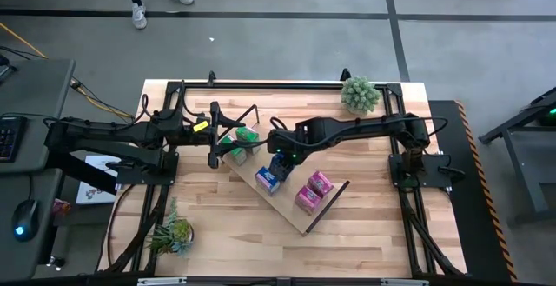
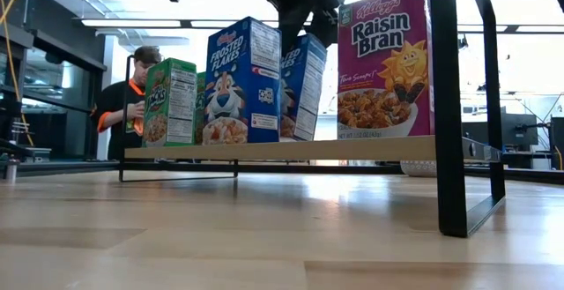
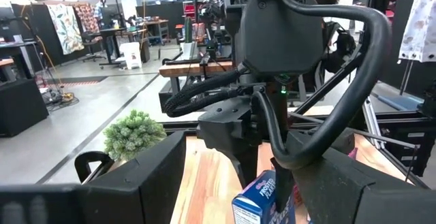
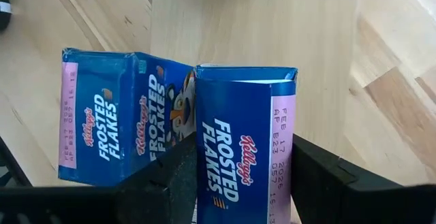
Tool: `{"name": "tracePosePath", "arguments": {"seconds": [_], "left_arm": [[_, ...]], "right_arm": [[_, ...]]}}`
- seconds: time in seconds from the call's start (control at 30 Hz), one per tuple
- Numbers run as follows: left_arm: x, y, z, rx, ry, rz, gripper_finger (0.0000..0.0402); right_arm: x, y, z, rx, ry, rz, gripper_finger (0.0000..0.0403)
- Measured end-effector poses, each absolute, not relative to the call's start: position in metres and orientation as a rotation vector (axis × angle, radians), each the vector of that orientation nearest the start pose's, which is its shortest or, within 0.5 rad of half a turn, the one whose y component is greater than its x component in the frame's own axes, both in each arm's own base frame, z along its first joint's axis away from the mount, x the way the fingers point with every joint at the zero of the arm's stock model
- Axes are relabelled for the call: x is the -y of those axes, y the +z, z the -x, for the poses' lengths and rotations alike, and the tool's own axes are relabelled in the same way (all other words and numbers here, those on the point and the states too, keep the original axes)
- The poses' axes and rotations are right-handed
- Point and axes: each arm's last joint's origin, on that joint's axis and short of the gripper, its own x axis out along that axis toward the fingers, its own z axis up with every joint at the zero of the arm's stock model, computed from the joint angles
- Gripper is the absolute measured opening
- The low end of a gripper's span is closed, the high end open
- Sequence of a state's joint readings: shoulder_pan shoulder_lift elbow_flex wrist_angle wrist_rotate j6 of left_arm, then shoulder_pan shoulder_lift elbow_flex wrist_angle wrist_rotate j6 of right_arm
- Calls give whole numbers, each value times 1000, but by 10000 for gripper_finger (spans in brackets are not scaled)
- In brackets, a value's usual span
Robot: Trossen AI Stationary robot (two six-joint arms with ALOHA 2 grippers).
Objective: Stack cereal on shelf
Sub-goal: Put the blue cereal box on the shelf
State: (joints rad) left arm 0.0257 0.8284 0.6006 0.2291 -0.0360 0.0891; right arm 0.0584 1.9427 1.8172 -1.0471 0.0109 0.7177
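Observation:
The shelf [image 1: 291,209] is a light-wood board lying slantwise mid-table, with dark rod frames at its ends. Cereal boxes stand on it: green ones [image 2: 170,102] at the left end, a blue Frosted Flakes box [image 2: 240,83] in the middle, and pink Raisin Bran [image 2: 385,61] toward the right. My right gripper [image 4: 242,176] comes down from above, shut on a second blue box [image 4: 245,135] beside the standing blue one [image 4: 116,125]. My left gripper [image 1: 215,143] waits level and open off the board's left end, holding nothing. My right gripper pinches the blue box's two opposite faces, just under its top panel [image 4: 245,183], between its two fingers [image 4: 163,183]. The fingers come from above, slanting down. The box leans [image 2: 304,87], its lower end down at the board behind the standing blue box.
One potted plant [image 1: 359,95] stands at the far right of the table and another [image 1: 171,234] at the near left. The shelf's tall dark frame [image 2: 454,105] rises at the board's right end. A person [image 2: 123,105] stands beyond the table.

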Motion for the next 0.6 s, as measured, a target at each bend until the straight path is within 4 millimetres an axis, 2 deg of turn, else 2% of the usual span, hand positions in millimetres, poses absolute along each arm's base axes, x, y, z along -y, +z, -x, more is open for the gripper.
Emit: {"name": "tracePosePath", "arguments": {"seconds": [0.27, 0.6], "left_arm": [[-6, 301, -190, -1, 62, -89, 243], [-6, 301, -190, -1, 62, -89, 243]], "right_arm": [[-27, 275, -412, -1165, -336, -594, 186], [-27, 274, -413, -1169, -314, -574, 186]]}}
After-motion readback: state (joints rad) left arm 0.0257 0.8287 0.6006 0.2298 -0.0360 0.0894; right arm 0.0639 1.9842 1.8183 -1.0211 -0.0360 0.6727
